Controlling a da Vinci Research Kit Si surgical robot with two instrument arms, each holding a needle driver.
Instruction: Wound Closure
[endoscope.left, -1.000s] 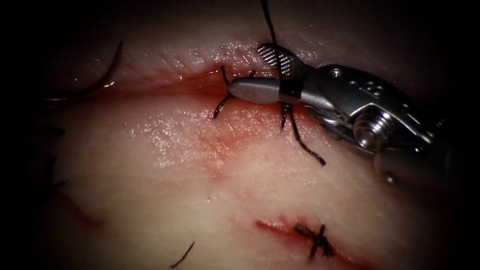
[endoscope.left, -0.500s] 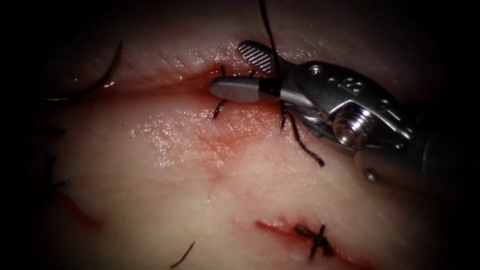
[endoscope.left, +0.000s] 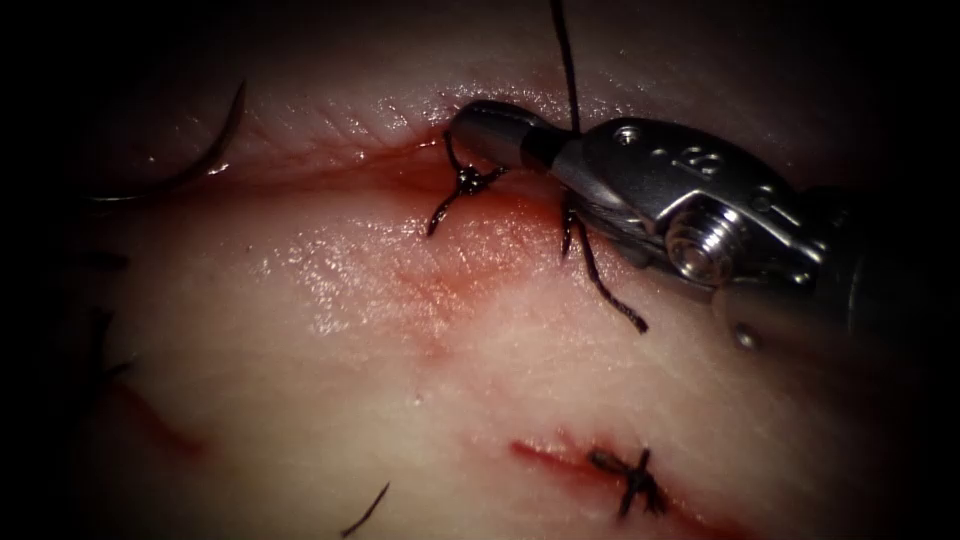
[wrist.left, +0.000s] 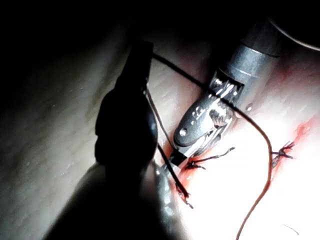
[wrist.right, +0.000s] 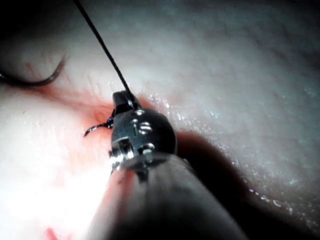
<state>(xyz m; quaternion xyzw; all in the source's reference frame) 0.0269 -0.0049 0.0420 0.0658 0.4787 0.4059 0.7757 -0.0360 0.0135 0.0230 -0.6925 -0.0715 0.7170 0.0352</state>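
Pale, wet tissue (endoscope.left: 400, 380) fills the endoscope view, with the cut (endoscope.left: 330, 170) running across its upper part. The right gripper (endoscope.left: 485, 128) comes in from the right and lies over the cut. It is closed, with the thread (endoscope.left: 565, 60) nipped near the base of the jaws and rising taut from there. A knot (endoscope.left: 466, 181) sits just below its tip. The needle (endoscope.left: 215, 150) lies loose on the tissue by the cut's left end, well apart from the gripper and held by nothing.

From the left wrist, the left gripper (wrist.left: 142, 52) is a dark shape with the thread (wrist.left: 250, 125) meeting its tip. I cannot tell whether it has hold of it. The right gripper (wrist.left: 175, 159) points down at the red stitch line.

From the right wrist, the right gripper (wrist.right: 120, 100) is closed with the thread (wrist.right: 100, 45) leading away from it, and the needle (wrist.right: 40, 80) is off to one side.

My judgement is that this is thread work at the knot. It calls for even tension, a tip kept off the tissue, and no tugging on the knot.
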